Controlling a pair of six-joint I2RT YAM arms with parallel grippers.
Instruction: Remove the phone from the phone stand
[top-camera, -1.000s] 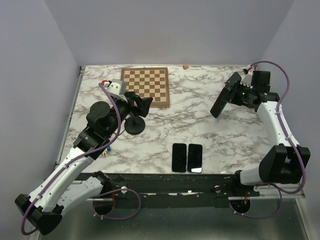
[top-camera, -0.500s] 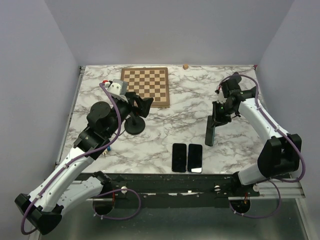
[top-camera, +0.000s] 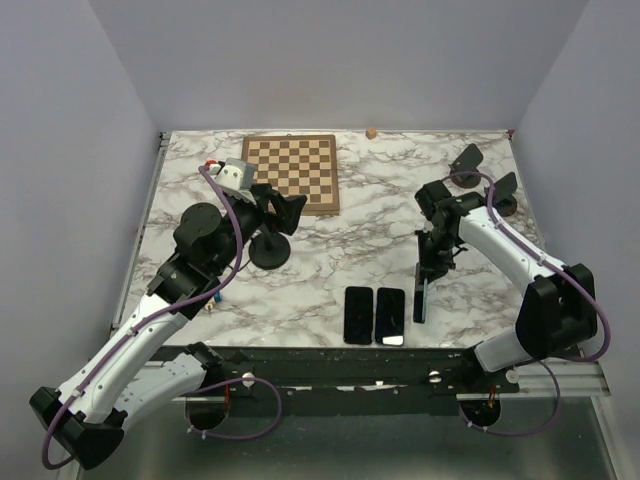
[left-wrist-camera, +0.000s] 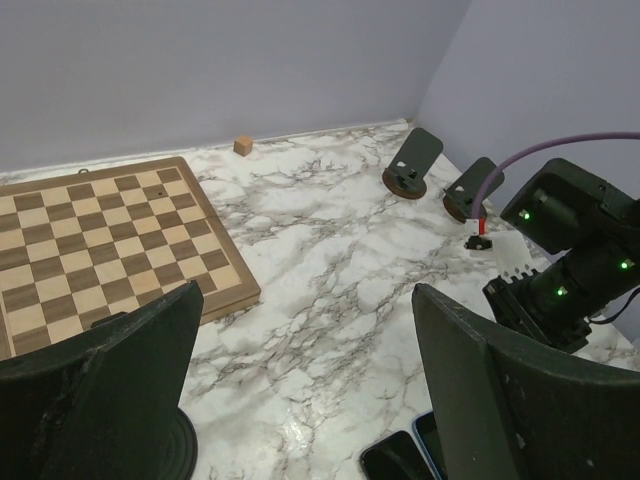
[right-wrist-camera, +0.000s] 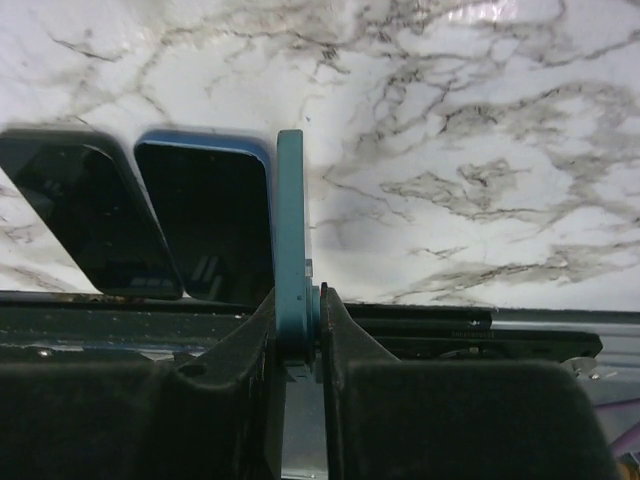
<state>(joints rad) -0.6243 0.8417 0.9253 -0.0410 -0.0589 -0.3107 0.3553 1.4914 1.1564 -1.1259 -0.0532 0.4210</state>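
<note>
My right gripper (top-camera: 430, 268) is shut on a teal-edged phone (top-camera: 420, 300), held on edge just right of two phones lying flat at the table's front edge. In the right wrist view the phone (right-wrist-camera: 290, 230) stands edge-on between my fingers (right-wrist-camera: 345, 345), just above the marble. Two empty black phone stands (top-camera: 465, 160) (top-camera: 506, 192) sit at the back right, also in the left wrist view (left-wrist-camera: 413, 160) (left-wrist-camera: 470, 188). My left gripper (top-camera: 280, 210) is open and empty above a third black stand's round base (top-camera: 268, 252).
Two dark phones (top-camera: 358, 314) (top-camera: 389, 316) lie side by side at the front edge, also in the right wrist view (right-wrist-camera: 75, 215) (right-wrist-camera: 205, 220). A chessboard (top-camera: 292, 172) lies at the back left. A small wooden cube (top-camera: 371, 132) sits by the back wall.
My right arm has carried the phone from the back right stands down and forward to the front edge, beside the two flat phones. The left arm has not moved.
</note>
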